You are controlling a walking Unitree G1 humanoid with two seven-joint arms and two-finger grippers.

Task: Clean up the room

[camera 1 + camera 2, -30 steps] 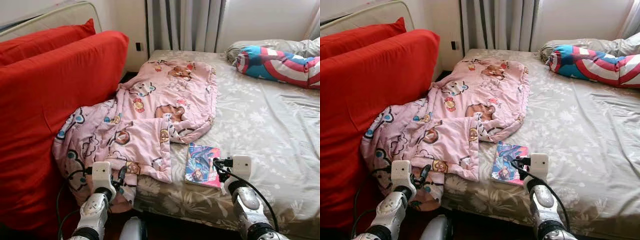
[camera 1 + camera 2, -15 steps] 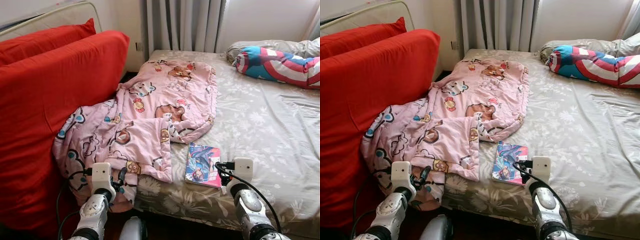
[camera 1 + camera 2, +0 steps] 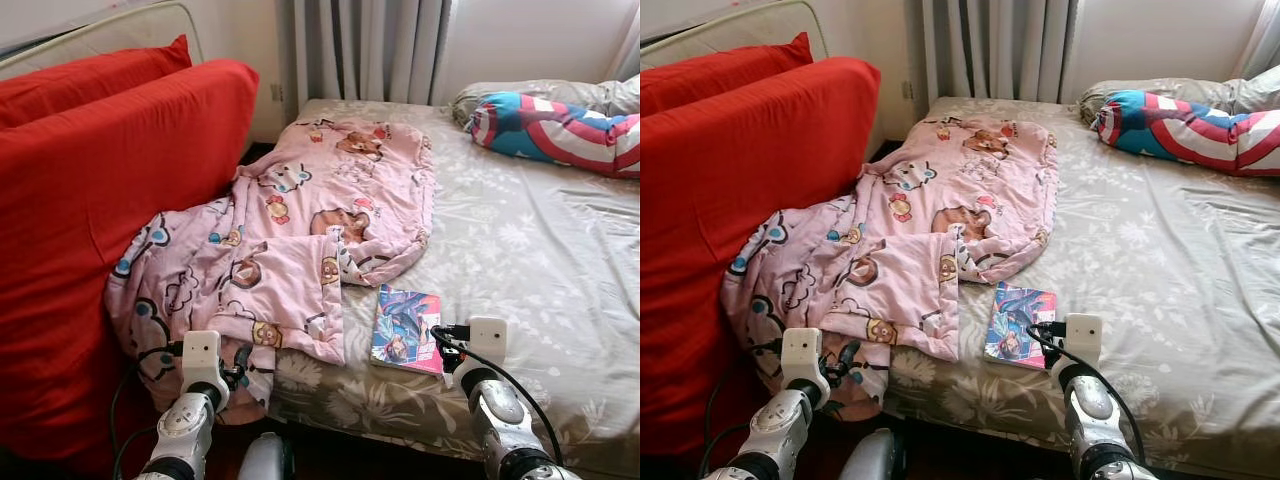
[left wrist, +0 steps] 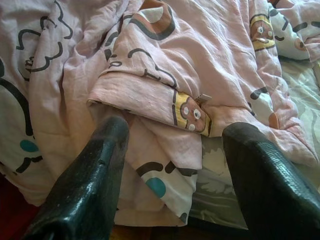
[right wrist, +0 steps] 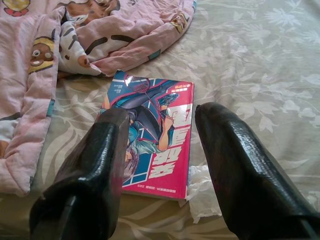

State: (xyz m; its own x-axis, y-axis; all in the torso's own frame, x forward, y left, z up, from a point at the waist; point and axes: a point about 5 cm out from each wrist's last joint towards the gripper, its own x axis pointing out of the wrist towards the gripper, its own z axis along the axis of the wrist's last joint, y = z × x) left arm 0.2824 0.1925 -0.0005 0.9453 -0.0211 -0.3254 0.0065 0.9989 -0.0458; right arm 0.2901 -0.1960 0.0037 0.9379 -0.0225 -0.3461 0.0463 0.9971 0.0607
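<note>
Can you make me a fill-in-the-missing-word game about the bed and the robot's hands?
1. The book lies on the ____, just right of the pink blanket.
2. The right hand is open above the ____.
3. The left hand is open at the hanging edge of the ____.
4. The big cushion beside the bed is ____ in colour.

Missing words: bed; book; blanket; red
</note>
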